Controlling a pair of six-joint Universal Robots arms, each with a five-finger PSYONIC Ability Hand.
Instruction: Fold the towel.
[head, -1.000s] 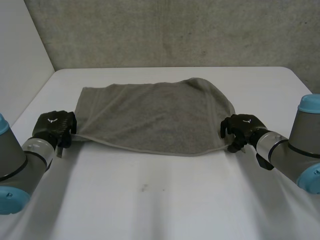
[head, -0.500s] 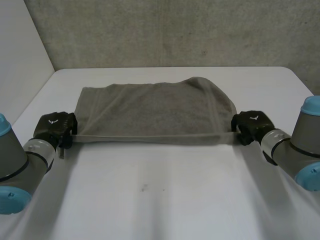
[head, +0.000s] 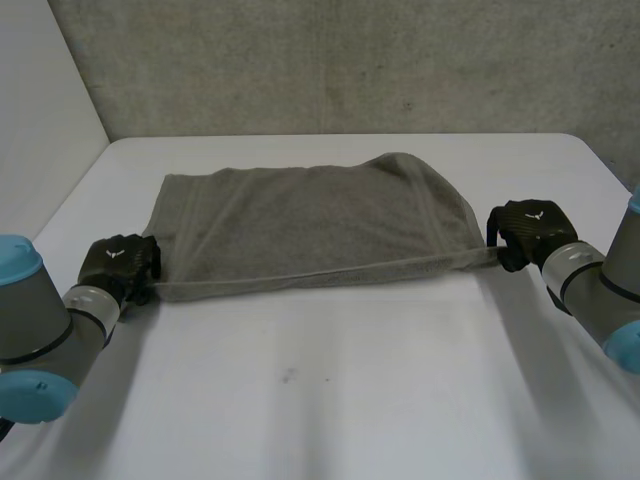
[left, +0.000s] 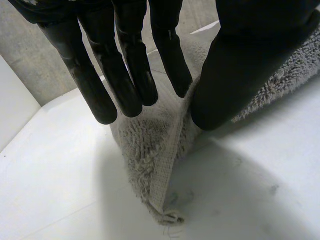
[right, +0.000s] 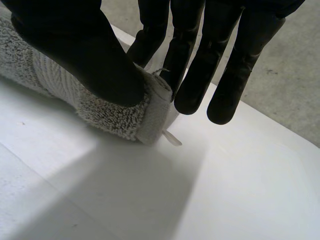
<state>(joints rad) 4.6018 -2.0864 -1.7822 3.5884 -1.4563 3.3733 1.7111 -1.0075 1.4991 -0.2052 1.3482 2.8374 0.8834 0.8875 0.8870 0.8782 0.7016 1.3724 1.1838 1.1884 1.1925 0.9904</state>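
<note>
**Two pinches, one taut edge**

Grips the towel (head: 310, 225) at both near corners, one per hand. Clamps the left corner with the left hand (head: 120, 265): straight fingers (left: 125, 75) on one face, thumb on the other, hem running up between them, corner tip dangling below the fingertips at or just off the surface (head: 330, 400). Mirrors that with the right hand (head: 530, 232): thumb pressing the hem flat against straight fingers, with a loose thread poking out just past the thumb's tip.

Stretches the near edge in a straight line from one set of fingers to the other, a little raised. Leaves the rest of the cloth lying spread on the surface beyond the fingertips.

Takes the corners rather than the middle, presumably, to command the whole edge from its two ends. Pulls outward, it seems, to remove slack, so nothing sags and the edge can lie straight. Uses flat fingers against the thumb as a broad clamp, well suited to a thin hem, where curled fingers would likely bunch the pile.

Looks like straightening before the first fold, with the near edge still being drawn out. Calls for equal height and pace from both hands, or the towel would end up askew.
</note>
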